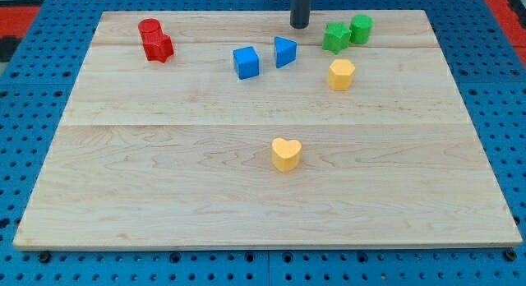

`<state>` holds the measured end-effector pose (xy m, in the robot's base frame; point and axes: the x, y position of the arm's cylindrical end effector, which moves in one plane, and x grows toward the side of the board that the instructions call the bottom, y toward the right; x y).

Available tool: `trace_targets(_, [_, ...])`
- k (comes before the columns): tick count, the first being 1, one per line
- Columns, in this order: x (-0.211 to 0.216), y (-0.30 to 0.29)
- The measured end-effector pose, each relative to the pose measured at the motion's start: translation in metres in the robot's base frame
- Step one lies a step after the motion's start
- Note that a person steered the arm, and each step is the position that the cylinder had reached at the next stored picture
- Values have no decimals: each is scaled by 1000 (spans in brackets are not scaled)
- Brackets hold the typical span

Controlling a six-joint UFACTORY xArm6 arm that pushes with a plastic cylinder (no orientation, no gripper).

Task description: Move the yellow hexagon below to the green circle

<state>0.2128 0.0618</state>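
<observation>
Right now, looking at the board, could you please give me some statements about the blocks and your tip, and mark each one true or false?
1. My tip touches the yellow hexagon. False: it stands apart, toward the view's top left of it.
2. The green circle is beside the green star. True.
3. The yellow heart lies nearest the view's bottom. True.
4. Both red blocks sit at the view's right. False: the red blocks sit top left.
</observation>
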Motion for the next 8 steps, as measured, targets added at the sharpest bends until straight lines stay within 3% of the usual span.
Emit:
trace_targets(2, [54, 36])
trace_targets(4, [102, 8])
trace_targets(5, [118, -33])
trace_targets(6, [171, 2])
trace_targets(7, [178, 21])
trace_targets(8, [136, 43])
